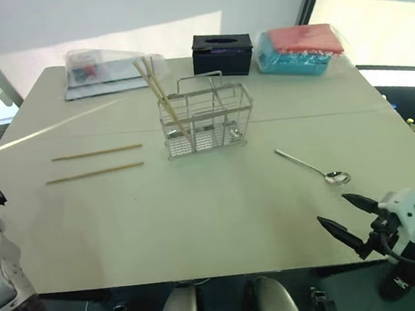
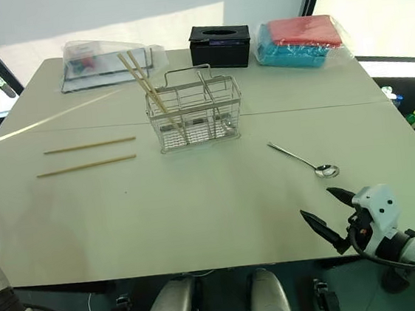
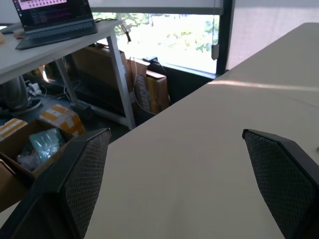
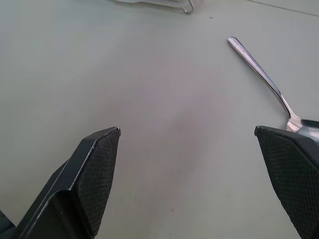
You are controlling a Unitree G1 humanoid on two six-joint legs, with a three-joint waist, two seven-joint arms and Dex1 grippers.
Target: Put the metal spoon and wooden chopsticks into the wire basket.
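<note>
broad pale table [image 1: 200, 223] bears all | silver wire-mesh basket [image 1: 205, 120] mid-table, two pale wooden chopsticks [image 1: 158, 94] leaning inside | two more [image 1: 97, 162] flat to its left | slim shiny metal spoon [image 1: 311, 166] right | right gripper [image 1: 345, 217] gaping near spoon, likely next | left gripper [image 3: 179, 184] splayed, empty

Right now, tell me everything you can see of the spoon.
The spoon is a slim, shiny silver metal piece with a long thin straight handle and a small oval bowl. It lies flat on the table, apart from the basket, on the robot's right side. Its handle points diagonally back toward the basket; its bowl faces up, at the end nearer the open right gripper. Nothing touches it but the table.
</note>
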